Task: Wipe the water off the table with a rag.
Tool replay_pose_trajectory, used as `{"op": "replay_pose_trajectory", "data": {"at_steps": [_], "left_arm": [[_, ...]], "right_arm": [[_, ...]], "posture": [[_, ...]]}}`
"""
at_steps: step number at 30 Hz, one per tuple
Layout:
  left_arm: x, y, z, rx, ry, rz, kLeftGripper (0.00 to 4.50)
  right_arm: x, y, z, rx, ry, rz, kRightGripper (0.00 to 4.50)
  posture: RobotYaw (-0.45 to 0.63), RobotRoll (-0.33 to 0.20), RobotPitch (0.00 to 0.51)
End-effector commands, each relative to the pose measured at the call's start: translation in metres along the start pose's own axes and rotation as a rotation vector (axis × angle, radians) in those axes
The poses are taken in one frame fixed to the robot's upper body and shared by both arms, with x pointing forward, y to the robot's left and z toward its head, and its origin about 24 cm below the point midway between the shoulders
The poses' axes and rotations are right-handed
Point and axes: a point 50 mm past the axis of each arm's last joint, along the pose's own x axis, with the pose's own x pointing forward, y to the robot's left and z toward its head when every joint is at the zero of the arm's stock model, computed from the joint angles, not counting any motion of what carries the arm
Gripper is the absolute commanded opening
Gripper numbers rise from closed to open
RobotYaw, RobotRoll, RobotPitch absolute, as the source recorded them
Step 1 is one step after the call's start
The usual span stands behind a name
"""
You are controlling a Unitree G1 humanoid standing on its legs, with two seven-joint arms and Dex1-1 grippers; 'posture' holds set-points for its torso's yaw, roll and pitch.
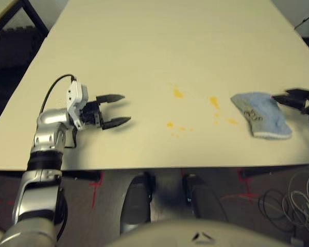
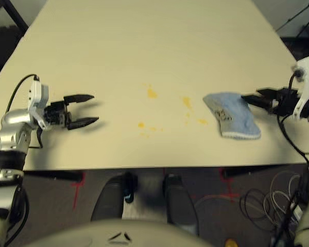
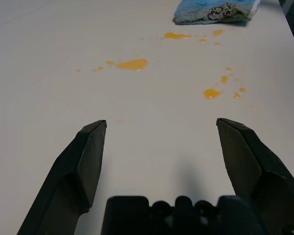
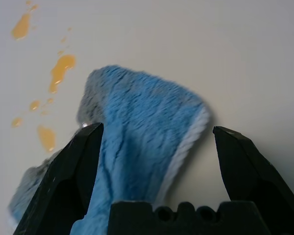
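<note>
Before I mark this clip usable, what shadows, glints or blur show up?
Left wrist view: soft shadow on the table, tiny glints on the spots. Right wrist view: a shadow along the rag's hem, its near part looking soft. Left eye view: shadows beside the left tool.

The left black two-fingered gripper (image 1: pixel 117 111) and the right black two-fingered gripper (image 2: pixel 256 98) are both held open, pointed inward from silver forearms (image 1: pixel 38 190).
</note>
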Motion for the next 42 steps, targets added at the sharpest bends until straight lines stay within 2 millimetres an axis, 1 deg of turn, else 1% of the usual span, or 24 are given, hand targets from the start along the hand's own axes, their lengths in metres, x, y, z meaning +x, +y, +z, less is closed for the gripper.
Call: {"op": "replay_pose_trajectory", "data": {"at_steps": [1,6,14,19,22,27,28,29,32,36,38,39,40,42], "left_arm": [[0.001,-0.004,-0.002,-0.006,0.012,-0.014,4.50],[0.000,-0.005,-0.001,-0.007,0.016,-0.015,4.50],[0.001,-0.007,-0.001,-0.006,0.015,-0.021,4.50],[0.001,-0.007,0.000,-0.005,0.016,-0.023,4.50],[0.001,-0.007,0.000,-0.003,0.017,-0.023,4.50],[0.000,-0.008,-0.001,-0.001,0.018,-0.021,4.50],[0.000,-0.008,-0.001,-0.001,0.019,-0.021,4.50],[0.000,-0.008,-0.001,-0.001,0.019,-0.021,4.50],[0.000,-0.008,-0.002,-0.001,0.021,-0.022,4.50],[0.000,-0.008,-0.003,0.002,0.023,-0.026,4.50],[0.000,-0.007,-0.003,0.003,0.024,-0.027,4.50],[0.000,-0.007,-0.003,0.004,0.025,-0.027,4.50],[0.000,-0.006,-0.003,0.005,0.026,-0.028,4.50],[0.000,-0.006,-0.003,0.007,0.028,-0.028,4.50]], "right_arm": [[-0.003,0.004,-0.005,0.013,0.044,0.020,4.47],[0.002,0.009,-0.014,0.045,0.067,0.048,4.47],[0.031,0.023,-0.029,0.058,0.094,0.114,4.47],[0.046,0.026,-0.034,0.049,0.103,0.098,4.47],[0.050,0.025,-0.037,0.054,0.125,0.073,4.47],[0.046,0.019,-0.051,0.071,0.203,0.006,4.47],[0.045,0.018,-0.051,0.076,0.203,0.002,4.08],[0.044,0.018,-0.051,0.079,0.201,0.003,3.91],[0.042,0.018,-0.047,0.082,0.185,0.006,2.77],[0.038,0.014,-0.035,0.098,0.100,-0.013,1.22],[0.036,0.012,-0.026,0.107,0.045,-0.023,0.58],[0.036,0.011,-0.022,0.112,0.020,-0.025,0.31],[0.034,0.011,-0.016,0.119,-0.021,-0.028,0.22],[0.033,0.009,-0.007,0.129,-0.081,-0.028,0.22]], "posture": [[0.09,0.000,0.200],[0.09,0.000,0.203],[0.10,0.000,0.208],[0.10,0.000,0.208],[0.10,0.000,0.209],[0.10,0.000,0.210],[0.10,0.000,0.210],[0.10,0.000,0.210],[0.10,0.000,0.210],[0.09,0.000,0.210],[0.09,0.000,0.210],[0.09,0.000,0.210],[0.09,0.000,0.210],[0.09,0.000,0.209]]}}
